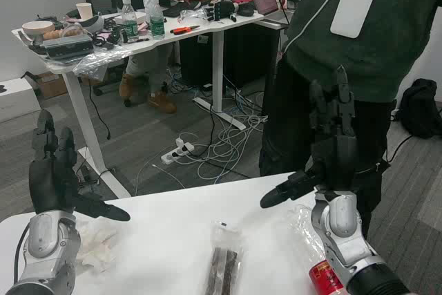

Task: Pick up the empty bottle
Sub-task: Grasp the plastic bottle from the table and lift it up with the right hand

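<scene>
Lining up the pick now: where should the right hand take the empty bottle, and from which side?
Only part of the bottle shows: clear plastic and a red label at the table's near right edge, mostly hidden under the right forearm. It seems to lie on its side. Probably wrap the clear body above the label, from above. The right hand, raised and open, must draw back first.

There is a single view, taken from the robot's head, facing forward and tilted somewhat down. It sits close above the near white bench [173, 233], whose far edge crosses the lower part of the picture, with the left hand [52, 177] and right hand [331, 146] raised close in front of the lens. Beyond, the view reaches over the grey floor [152, 129] to a second, cluttered table [207, 27] at the back of the room
</scene>
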Robot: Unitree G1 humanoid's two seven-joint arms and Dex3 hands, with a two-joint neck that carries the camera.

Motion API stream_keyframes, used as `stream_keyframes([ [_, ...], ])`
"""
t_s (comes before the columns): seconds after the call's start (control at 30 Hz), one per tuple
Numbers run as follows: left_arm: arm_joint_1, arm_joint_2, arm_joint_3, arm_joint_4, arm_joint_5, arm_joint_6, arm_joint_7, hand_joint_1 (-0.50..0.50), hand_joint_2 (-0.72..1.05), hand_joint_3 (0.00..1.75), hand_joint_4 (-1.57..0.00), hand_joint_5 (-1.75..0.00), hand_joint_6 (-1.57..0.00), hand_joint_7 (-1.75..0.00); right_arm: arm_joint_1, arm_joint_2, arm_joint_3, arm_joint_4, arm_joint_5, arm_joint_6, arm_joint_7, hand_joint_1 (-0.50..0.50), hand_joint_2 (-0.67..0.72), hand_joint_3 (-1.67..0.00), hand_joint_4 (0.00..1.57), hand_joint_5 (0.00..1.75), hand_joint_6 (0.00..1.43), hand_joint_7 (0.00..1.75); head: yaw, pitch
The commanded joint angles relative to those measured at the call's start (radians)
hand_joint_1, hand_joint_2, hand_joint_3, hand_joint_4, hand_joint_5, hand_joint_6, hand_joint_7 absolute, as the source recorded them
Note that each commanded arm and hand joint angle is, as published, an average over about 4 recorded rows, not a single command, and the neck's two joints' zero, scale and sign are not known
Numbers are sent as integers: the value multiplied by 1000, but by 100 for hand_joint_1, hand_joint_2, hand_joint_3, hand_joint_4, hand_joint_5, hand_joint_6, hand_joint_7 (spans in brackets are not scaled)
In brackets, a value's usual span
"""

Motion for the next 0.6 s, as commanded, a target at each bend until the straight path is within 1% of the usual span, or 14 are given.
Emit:
stream_keyframes([
  [0.03, 147, -17, 37, -363, 106, -135, 102, -50, -64, 0, 0, 0, 0, 0, -112, -97, 23, -132, 30, 187, 77, -36, 41, 0, 0, 0, 0, 0, 6, -68],
  [0.1, 147, -17, 37, -363, 106, -135, 102, -50, -64, 0, 0, 0, 0, 0, -112, -97, 24, -131, 30, 187, 77, -35, 41, 0, 0, 0, 0, 0, 6, -45],
  [0.13, 147, -17, 37, -363, 106, -135, 102, -50, -64, 0, 0, 0, 0, 0, -112, -97, 25, -130, 30, 187, 77, -34, 41, 0, 0, 0, 0, 0, 6, -46],
  [0.23, 147, -17, 37, -362, 106, -135, 102, -50, -64, 0, 0, 0, 0, 0, -115, -97, 26, -125, 30, 188, 78, -33, 41, 0, 0, 0, 0, 0, 6, -49],
  [0.3, 146, -17, 37, -359, 106, -134, 102, -50, -64, 0, 0, 0, 0, 0, -117, -97, 26, -123, 30, 190, 79, -33, 44, 0, 0, 0, 0, 0, 6, -54],
  [0.37, 144, -17, 37, -357, 106, -134, 102, -50, -64, 0, 0, 0, 0, 0, -118, -97, 27, -121, 30, 191, 79, -33, 44, 0, 0, 0, 0, 0, 5, -59],
  [0.43, 142, -17, 37, -352, 106, -134, 102, -50, -64, 0, 0, 0, 0, 0, -119, -96, 29, -120, 30, 195, 81, -33, 41, 0, 0, 0, 0, 0, 2, -65],
  [0.6, 139, -18, 37, -342, 105, -133, 102, -50, -64, 0, 0, 0, 0, 0, -119, -95, 29, -127, 29, 211, 97, -33, 41, 0, 0, 0, 0, 0, -8, -88],
])
